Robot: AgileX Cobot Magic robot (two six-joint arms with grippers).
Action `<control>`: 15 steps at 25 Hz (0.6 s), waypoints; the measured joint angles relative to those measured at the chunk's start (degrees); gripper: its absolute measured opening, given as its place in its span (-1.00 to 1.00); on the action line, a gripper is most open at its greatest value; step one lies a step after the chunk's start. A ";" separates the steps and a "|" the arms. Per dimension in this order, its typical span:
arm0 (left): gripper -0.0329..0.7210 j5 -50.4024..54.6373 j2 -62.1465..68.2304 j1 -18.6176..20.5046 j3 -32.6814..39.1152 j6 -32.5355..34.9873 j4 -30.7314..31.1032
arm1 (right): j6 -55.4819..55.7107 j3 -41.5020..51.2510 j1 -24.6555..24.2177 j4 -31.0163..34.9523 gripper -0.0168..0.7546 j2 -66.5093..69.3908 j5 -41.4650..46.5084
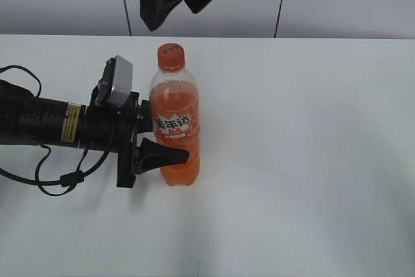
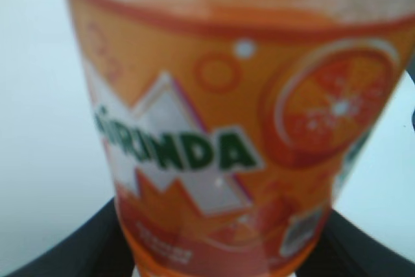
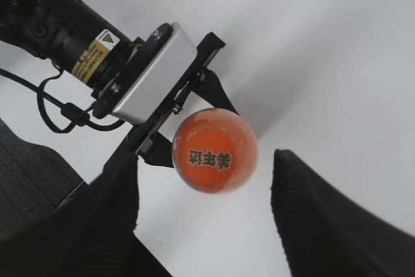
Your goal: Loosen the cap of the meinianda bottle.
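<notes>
Nearest you, the white table (image 1: 292,212) lies bare in front. On it the meinianda bottle (image 1: 176,135) stands upright, left of centre, label facing you. Your left gripper (image 1: 170,137) reaches in from the left and is clamped around the bottle's lower body, one finger across the front below the label. The cap (image 1: 171,57) sits on the neck. Above and behind it hangs your right gripper (image 3: 204,209), its jaws spread wide on either side of the cap, touching nothing.
</notes>
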 joint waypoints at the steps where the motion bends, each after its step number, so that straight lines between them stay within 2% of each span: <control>1: 0.18 0.00 0.00 0.00 0.00 0.00 0.00 | 0.00 -0.06 0.00 -0.27 0.29 0.41 0.00; 15: 0.18 -0.11 0.00 0.00 0.00 0.00 0.11 | 2.83 -0.18 0.00 -2.45 0.29 2.80 0.00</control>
